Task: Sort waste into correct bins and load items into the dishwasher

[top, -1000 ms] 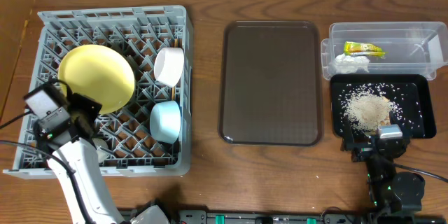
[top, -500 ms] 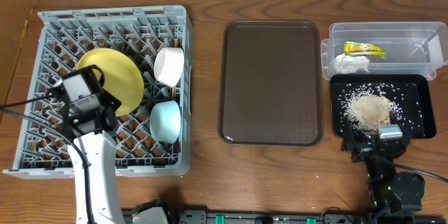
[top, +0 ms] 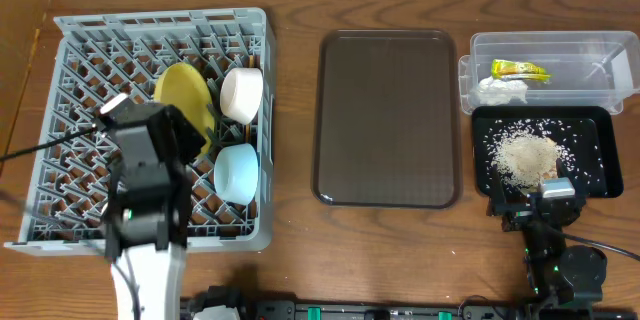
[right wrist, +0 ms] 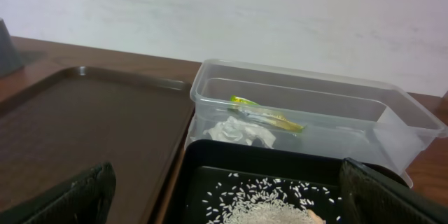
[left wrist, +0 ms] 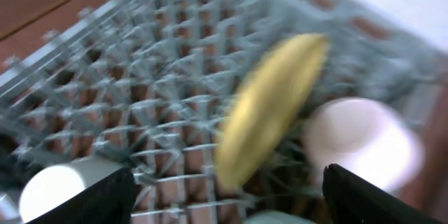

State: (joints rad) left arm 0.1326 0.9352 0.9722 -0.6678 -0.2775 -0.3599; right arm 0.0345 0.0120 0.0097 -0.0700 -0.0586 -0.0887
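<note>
The pale-yellow plate (top: 184, 100) stands on edge in the grey dishwasher rack (top: 70, 35), beside the white bowl (top: 241, 95). Below them the light-blue bowl (top: 237, 173) lies in the rack. My left gripper (top: 180, 136) hovers just in front of the plate, open and holding nothing. The blurred left wrist view shows the plate (left wrist: 273, 105), white bowl (left wrist: 360, 136) and white cup (left wrist: 52, 189) beyond the left gripper (left wrist: 227, 206). My right gripper (top: 530, 196) is open at the near edge of the black tray (top: 600, 120), which holds rice scraps (top: 525, 155). Wrapper (top: 520, 70) and tissue (top: 503, 90) lie in the clear tub (top: 545, 42).
A dark-brown serving tray (top: 388, 118) lies between the rack and the bins. In the right wrist view the tub (right wrist: 301, 87) sits just behind the black tray (right wrist: 210, 157), with the serving tray (right wrist: 84, 119) to the left.
My left arm swung right across the rack with the plate. Its jaws have opened and let go, and the plate now stands on edge by the white bowl. The right arm is still.
</note>
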